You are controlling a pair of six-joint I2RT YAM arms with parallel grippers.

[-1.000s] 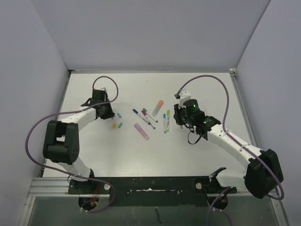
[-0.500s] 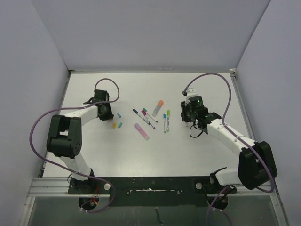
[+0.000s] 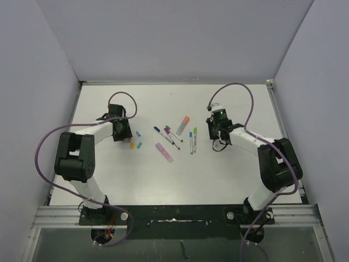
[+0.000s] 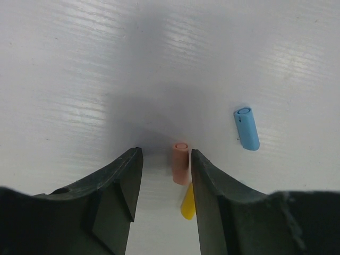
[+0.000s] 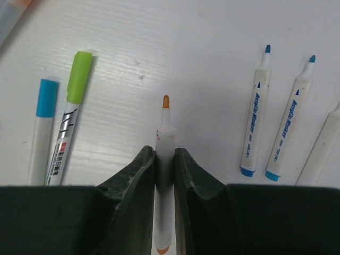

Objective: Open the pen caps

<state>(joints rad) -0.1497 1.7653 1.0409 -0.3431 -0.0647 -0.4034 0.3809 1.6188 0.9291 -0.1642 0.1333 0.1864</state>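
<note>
Gripping an uncapped orange pen [image 5: 165, 133] was right claw [image 5: 164, 154]; left claw [image 4: 166, 154] hung released over orange cap [image 4: 181, 162]; green-capped pen [image 5: 71, 122] unopened.

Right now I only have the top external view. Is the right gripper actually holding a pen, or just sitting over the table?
Observer: Holding. The right wrist view shows the right gripper shut on a white-barrelled pen whose orange tip is bare, with no cap on it.
Operator: And the left one, has it got a cap?
Observer: No. The left gripper is open. An orange cap lies on the table between its fingers, close to one of them.
Operator: Anything else right there?
Observer: A yellow cap pokes out beside that same finger, right next to the orange cap and partly hidden.
</note>
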